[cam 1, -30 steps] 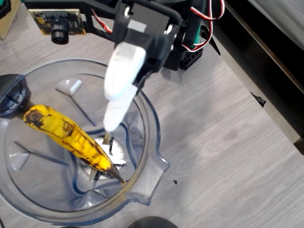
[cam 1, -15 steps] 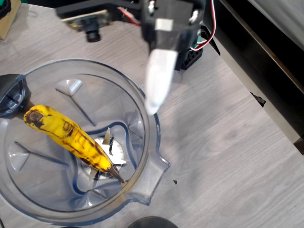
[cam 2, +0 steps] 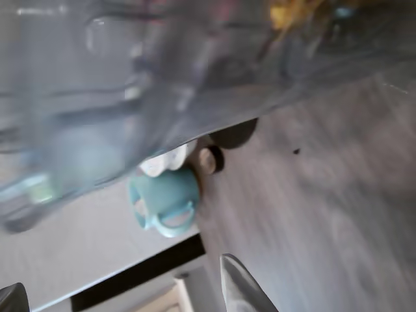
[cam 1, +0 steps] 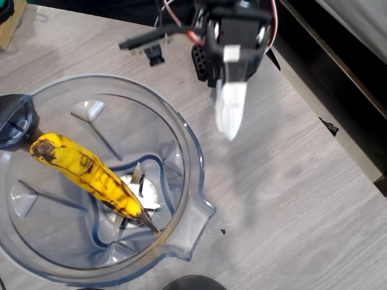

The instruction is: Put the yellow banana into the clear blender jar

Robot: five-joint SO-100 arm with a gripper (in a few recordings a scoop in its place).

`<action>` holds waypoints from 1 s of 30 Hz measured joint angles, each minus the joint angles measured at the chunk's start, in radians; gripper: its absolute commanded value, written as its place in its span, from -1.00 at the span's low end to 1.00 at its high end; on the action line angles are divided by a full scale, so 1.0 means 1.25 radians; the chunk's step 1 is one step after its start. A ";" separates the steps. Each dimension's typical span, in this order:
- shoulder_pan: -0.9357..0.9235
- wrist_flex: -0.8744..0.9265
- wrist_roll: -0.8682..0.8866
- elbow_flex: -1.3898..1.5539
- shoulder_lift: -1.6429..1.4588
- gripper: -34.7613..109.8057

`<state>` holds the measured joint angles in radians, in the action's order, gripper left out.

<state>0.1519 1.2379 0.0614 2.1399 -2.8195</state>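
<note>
Banana (cam 1: 91, 175) lies inside the clear blender jar (cam 1: 192, 151), slanting from the jar's upper-left wall down to the steel blade (cam 1: 142, 193), its dark lower tip close by the spout side. So the drop looks done, as far as I can judge.

What's changed: a sec ago my pincer (cam 1: 230, 115) hung over the jar's right rim, white finger pointing down inside near the blade. Half a sec ago it was just crossing the rim. Now it's fully off the jar, over bare tabletop (cam 1: 290, 181) to the right of the rim and toward the table's far edge, near my own base. Banana hasn't shifted at all across those moments, nor has the jar.

Pincer holds nothing; in the wrist view I see one finger tip (cam 2: 237, 286) at bottom centre and the other at the bottom-left corner, well apart, so it's spread wide. Wrist view is smeared w/ motion: jar wall across the top, a teal mug (cam 2: 162, 198) beyond the table's edge.

Meaning: task is prob complete, I'm only pulling back. Nothing left but to park clear of the jar w/o clipping its rim
</note>
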 measured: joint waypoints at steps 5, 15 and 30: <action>0.010 -0.036 0.000 0.155 -0.066 -0.03; 0.018 -0.079 0.000 0.409 -0.238 -0.04; -0.027 -0.061 0.054 0.655 -0.387 -0.52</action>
<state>0.1181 1.1612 0.1289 2.9590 -3.3027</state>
